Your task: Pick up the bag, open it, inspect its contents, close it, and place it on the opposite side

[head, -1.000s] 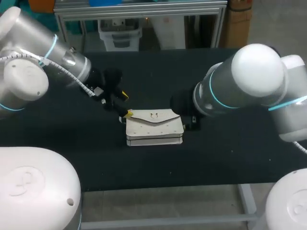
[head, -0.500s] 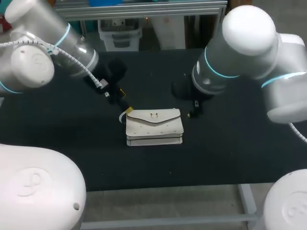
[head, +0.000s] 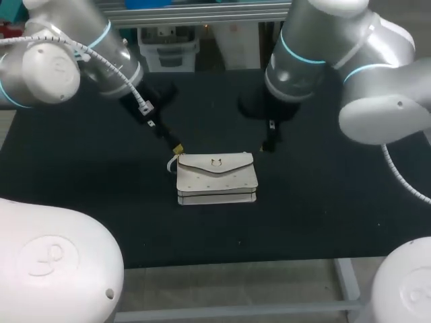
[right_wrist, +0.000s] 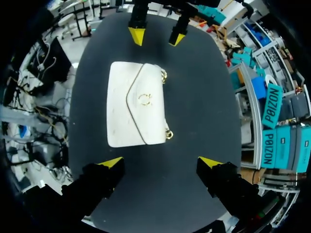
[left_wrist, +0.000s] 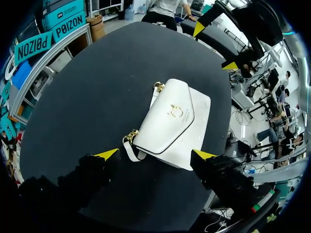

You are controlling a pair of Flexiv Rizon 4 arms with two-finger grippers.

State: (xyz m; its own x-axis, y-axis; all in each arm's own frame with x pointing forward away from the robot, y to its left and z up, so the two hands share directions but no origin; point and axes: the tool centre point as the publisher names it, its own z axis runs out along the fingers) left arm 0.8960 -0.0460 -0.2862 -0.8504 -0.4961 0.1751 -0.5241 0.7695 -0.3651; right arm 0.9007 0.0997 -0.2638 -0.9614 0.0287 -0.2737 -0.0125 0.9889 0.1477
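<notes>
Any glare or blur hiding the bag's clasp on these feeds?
Head view: bag evenly lit, clasp small but visible. Left wrist view: fisheye curves the table; clasp sharp. Right wrist view: no glare, clasp crisp.

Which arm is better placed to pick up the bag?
Probably left: the left gripper is open with the bag just ahead between its fingers; the right gripper hangs farther back.
</notes>
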